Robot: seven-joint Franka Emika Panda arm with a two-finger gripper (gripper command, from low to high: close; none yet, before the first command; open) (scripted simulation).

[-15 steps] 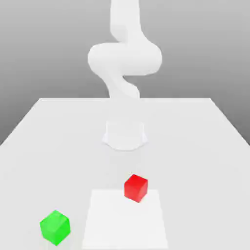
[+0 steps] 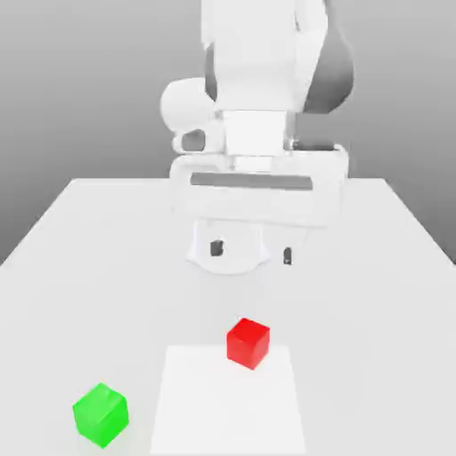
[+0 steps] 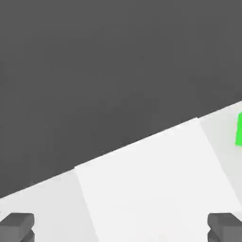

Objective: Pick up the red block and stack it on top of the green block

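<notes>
Exterior view: my pincer (image 2: 251,252) hangs above bench (image 2: 89,267), fingers spread wide, holding nothing; half second ago hand not in frame. Red block (image 2: 248,343), corner toward camera, no long axis, near centre; green block (image 2: 101,415) near left. Hand view: green block (image 3: 239,128) at edge; fingertips (image 3: 17,226) wide apart.

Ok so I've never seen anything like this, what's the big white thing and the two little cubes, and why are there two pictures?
The white thing is a simulated robot arm. Its end effector, two dark-tipped fingers, hangs open above the table, holding nothing. One picture comes from a camera off the arm, the other from a camera on the hand, looking past the fingertips. On the table sit a red block, at the edge of a whiter patch, and a green block, apart.
</notes>
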